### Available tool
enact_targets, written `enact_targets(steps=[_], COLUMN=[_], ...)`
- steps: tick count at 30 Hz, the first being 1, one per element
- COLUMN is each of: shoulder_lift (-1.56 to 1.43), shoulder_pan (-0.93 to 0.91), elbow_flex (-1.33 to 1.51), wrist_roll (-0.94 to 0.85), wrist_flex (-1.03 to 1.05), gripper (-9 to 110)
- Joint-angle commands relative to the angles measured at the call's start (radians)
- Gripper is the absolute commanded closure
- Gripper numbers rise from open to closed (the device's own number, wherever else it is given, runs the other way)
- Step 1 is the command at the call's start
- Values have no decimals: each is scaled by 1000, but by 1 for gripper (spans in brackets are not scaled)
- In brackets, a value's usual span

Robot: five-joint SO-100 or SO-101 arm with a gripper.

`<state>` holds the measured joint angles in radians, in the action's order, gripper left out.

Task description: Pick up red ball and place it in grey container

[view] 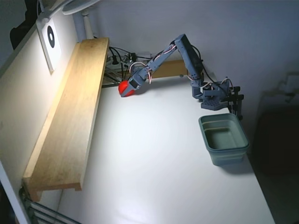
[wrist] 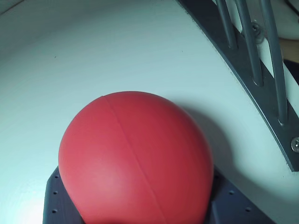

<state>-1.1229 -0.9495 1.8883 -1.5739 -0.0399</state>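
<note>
The red ball (view: 124, 87) is at the back left of the white table, close to the wooden shelf, with my gripper (view: 129, 87) shut on it. In the wrist view the red ball (wrist: 135, 158) fills the lower middle, squeezed to an egg shape between the two dark fingers (wrist: 53, 198) at the bottom edge. I cannot tell whether it rests on the table or hangs just above it. The grey container (view: 230, 156) stands empty at the right side of the table, well away from the gripper.
A long wooden shelf (view: 70, 116) runs along the left edge. Cables and a power strip (view: 119, 58) lie behind the gripper. A grey metal rack (wrist: 261, 88) crosses the wrist view's upper right. The arm's base (view: 217, 95) is clamped just behind the container.
</note>
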Motion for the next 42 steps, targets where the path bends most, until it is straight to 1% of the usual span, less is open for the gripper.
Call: enact_targets(steps=[1,9,17,21,31,37,42], shoulder_lift=[-112,-324,-554,-568,-749,-785,-799], shoulder_pan=[-22,-22,-22,-22,-22,-22,-22], elbow_flex=[135,419,651,627,526,490,494], wrist_roll=[3,3,3,3,3,3,3], wrist_flex=[-48,-121,-124,-85,197,268,280], gripper=[78,78,78,78,78,78,78])
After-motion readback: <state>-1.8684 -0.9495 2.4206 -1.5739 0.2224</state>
